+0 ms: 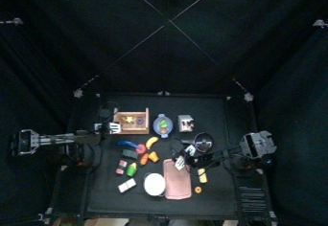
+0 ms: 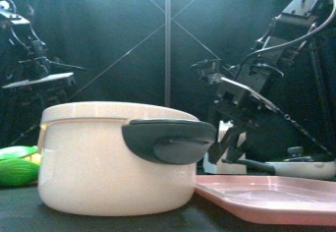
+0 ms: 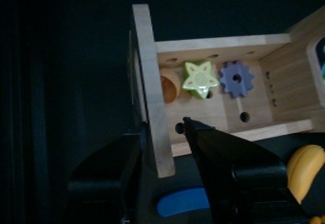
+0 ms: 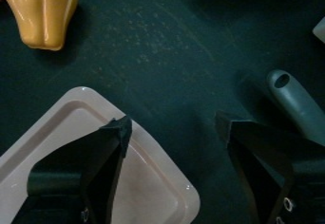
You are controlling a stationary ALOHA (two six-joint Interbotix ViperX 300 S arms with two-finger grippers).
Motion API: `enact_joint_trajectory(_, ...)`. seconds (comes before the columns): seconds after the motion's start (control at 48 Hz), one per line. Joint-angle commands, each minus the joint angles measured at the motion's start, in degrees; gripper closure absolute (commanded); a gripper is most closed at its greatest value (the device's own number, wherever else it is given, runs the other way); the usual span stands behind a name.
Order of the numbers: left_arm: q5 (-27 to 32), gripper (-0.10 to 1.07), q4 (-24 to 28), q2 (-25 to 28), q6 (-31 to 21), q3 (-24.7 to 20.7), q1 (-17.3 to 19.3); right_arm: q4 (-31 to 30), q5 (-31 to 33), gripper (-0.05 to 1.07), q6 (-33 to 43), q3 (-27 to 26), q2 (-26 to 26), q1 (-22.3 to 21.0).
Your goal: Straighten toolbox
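Note:
The toolbox [image 1: 132, 123] is a brown wooden open box at the table's back left, turned a little askew. In the left wrist view its side wall [image 3: 151, 76] stands on edge, and inside lie a yellow-green star [image 3: 200, 76] and a blue-purple gear [image 3: 237, 79]. My left gripper [image 3: 159, 131] is open, with one jaw on each side of that wall's near end; it sits at the box's left end in the top view [image 1: 105, 129]. My right gripper [image 4: 174, 123] is open and empty above the pink board's corner [image 4: 89, 161]. In the front view the pot hides the toolbox.
A white pot with a dark handle [image 2: 105, 157] and the pink board [image 2: 276, 199] stand at the table's front. A green thing [image 2: 16, 167] lies at the left. A yellow-orange piece [image 4: 45, 14] and a grey handle [image 4: 298, 100] lie near the right gripper. Several small toys lie mid-table [image 1: 141, 151].

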Motion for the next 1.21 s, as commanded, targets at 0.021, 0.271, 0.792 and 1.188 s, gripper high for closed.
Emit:
enact_joint_trajectory(0.021, 1.7, 0.22, 1.0, -2.4, 0.4, -1.1, -0.6, -0.2, 0.0, 0.03, 0.1, -0.7, -1.1, 0.0)
enact_joint_trajectory(0.271, 3.6, 0.22, 2.3, -5.1, 1.1, -1.1, -2.3, -0.1, 0.0, 0.03, 0.0, -1.0, -1.1, 0.0)
enact_joint_trajectory(0.792, 3.7, 0.22, 6.7, -5.4, 1.1, -1.8, -5.0, -0.1, 0.0, 0.03, 0.0, -1.0, -1.1, 0.0)
enact_joint_trajectory(1.188, 3.7, 0.22, 12.8, -5.5, 1.1, -2.6, -8.0, 1.2, -0.1, 0.03, -0.2, -1.0, -1.6, 0.7)
